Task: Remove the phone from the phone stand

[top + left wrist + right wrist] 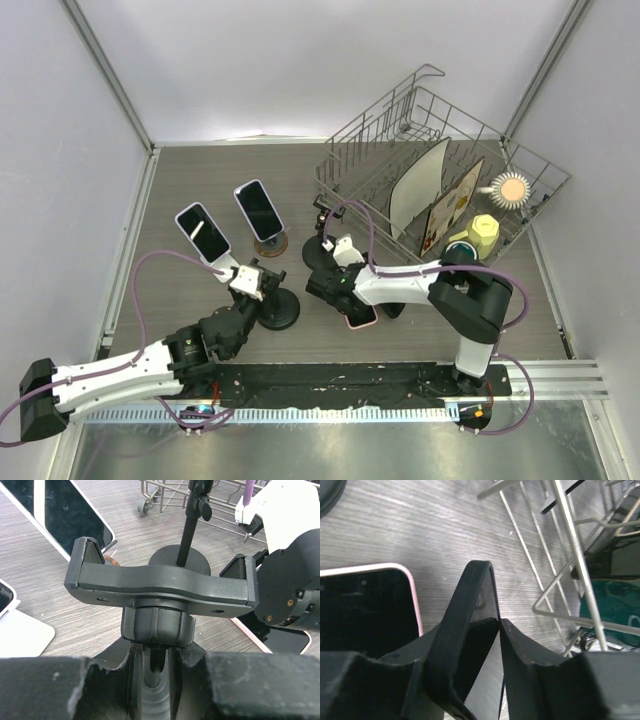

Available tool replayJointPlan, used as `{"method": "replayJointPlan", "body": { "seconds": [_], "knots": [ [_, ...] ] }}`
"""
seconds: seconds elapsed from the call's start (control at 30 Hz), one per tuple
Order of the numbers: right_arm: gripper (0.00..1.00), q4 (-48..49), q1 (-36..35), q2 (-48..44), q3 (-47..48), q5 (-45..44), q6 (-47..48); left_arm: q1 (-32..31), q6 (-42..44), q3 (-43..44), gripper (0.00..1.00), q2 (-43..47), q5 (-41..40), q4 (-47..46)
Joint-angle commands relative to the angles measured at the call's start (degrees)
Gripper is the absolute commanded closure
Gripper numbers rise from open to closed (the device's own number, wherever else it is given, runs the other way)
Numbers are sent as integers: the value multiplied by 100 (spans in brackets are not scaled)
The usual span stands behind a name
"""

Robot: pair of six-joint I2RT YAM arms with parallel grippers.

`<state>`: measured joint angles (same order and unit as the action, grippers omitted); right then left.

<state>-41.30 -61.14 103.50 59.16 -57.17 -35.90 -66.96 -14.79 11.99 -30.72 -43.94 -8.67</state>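
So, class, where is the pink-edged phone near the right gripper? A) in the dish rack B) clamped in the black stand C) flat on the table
C: the pink-edged phone lies flat on the table, while the cradle of the black stand is empty.

Phone (362, 320) flat on table (180, 185), right of stand (278, 311), rack (440, 150) behind

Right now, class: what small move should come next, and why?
Probably lift the right gripper clear: its jaws are partly open and empty, the pink-edged black phone lies flat on the grey table, and the black phone stand is empty.
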Motion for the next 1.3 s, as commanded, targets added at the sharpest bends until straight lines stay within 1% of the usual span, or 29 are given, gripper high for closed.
{"method": "replayJointPlan", "body": {
  "seconds": [0.0, 0.1, 0.17, 0.33, 0.37, 0.5, 0.73, 0.9, 0.97, 1.27],
  "knots": [
    [48, 516, 59, -532, -202, 565, 65, 7, -68, 199, 100, 22, -114, -47],
    [40, 675, 120, -630, -299, 750, 136, 7, -68, 199, 100, -4, -97, -65],
    [37, 685, 173, -630, -326, 777, 136, 7, -77, 207, 100, -13, -62, -65],
    [34, 711, 296, -761, -431, 943, 162, 7, -77, 207, 100, -4, -44, -47],
    [30, 789, 314, -796, -457, 996, 206, 7, -68, 199, 100, -4, -44, -47],
    [26, 992, 340, -1051, -572, 1278, 443, 7, -77, 207, 100, -30, -27, -65],
    [23, 1115, 393, -1289, -668, 1182, 444, 7, -95, 242, 100, -101, 35, -74],
    [19, 957, 516, -1262, -677, 1041, 259, 7, -103, 260, 100, -101, 70, -48],
    [17, 948, 533, -1289, -686, 1111, 250, 7, -121, 260, 100, -92, 79, -39],
    [17, 975, 744, -1394, -765, 1287, 22, 7, -130, 295, 100, -162, 114, -30]
  ]
}}
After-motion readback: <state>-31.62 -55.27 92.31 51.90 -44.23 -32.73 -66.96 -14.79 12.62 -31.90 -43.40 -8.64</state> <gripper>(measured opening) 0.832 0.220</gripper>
